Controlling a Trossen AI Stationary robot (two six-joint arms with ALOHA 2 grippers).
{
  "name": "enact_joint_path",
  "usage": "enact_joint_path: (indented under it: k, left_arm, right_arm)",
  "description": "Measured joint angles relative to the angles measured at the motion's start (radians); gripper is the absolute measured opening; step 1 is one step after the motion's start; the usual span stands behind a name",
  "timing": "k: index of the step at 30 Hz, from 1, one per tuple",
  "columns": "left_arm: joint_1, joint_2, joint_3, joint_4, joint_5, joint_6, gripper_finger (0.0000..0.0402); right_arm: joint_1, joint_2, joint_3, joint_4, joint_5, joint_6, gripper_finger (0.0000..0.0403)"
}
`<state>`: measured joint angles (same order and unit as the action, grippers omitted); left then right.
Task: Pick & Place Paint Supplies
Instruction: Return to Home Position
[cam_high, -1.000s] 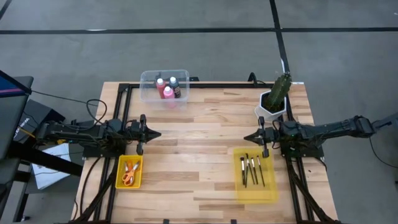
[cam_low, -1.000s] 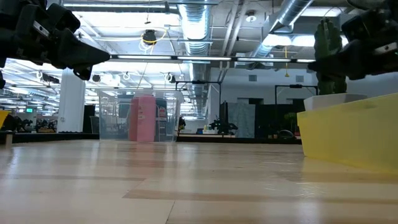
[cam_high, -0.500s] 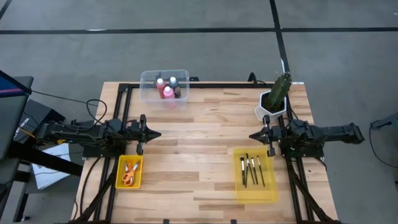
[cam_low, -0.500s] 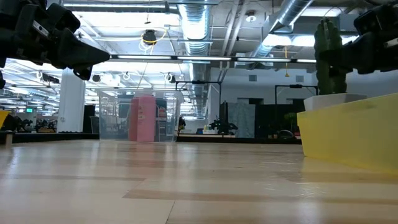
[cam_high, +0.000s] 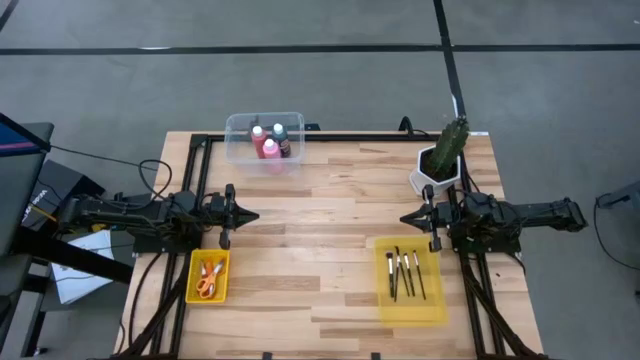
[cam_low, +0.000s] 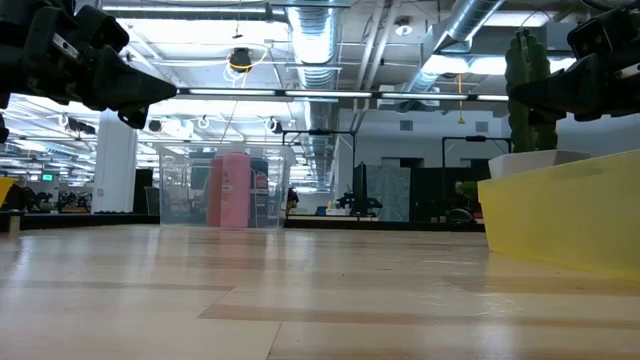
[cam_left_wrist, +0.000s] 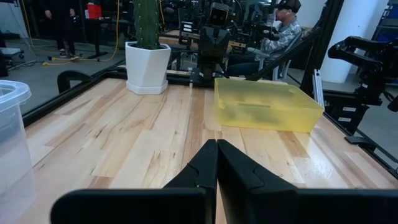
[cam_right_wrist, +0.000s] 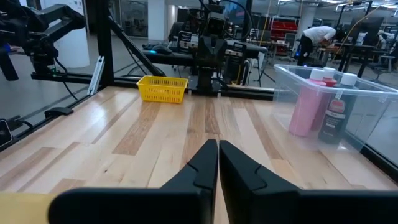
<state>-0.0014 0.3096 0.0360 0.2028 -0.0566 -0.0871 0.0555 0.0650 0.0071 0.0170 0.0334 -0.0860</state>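
A pink bottle (cam_high: 268, 149), a red bottle (cam_high: 257, 133) and a dark white-capped bottle (cam_high: 281, 137) stand in a clear bin (cam_high: 240, 146) at the table's far edge; the pink bottle (cam_right_wrist: 306, 99) also shows in the right wrist view. Several thin brushes (cam_high: 405, 272) lie in a yellow tray (cam_high: 432, 305) at the near right. Orange-handled scissors (cam_high: 208, 279) lie in a small yellow basket (cam_high: 192, 290) at the near left. My left gripper (cam_high: 250, 216) hovers shut at the table's left, pointing level toward the right. My right gripper (cam_high: 405, 218) hovers shut at the right, facing it.
A green cactus in a white pot (cam_high: 441, 160) stands at the far right corner, just beyond my right arm. Bare wood (cam_high: 325, 230) lies between the two grippers. People show in the room beyond the table (cam_left_wrist: 286, 25) (cam_right_wrist: 314, 37).
My right arm has folded in behind its gripper, and the gripper has drawn back a little toward the table's right edge, staying level and shut. The bottles, brushes and scissors have kept their places.
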Motion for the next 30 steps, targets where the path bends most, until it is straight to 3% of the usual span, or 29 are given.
enact_joint_path:
  k: [17, 30]
  left_arm:
    - [0.0, -0.005, 0.0, 0.0, -0.004, 0.0, 0.0001]
    - [0.0, -0.232, 0.0, -0.001, -0.003, 0.0, 0.0001]
  right_arm:
    - [0.0, 0.0, 0.0, 0.0, 0.0, 0.0, 0.0013]
    - [0.0, 0.0, -0.001, 0.0, 0.0, 0.0, 0.0013]
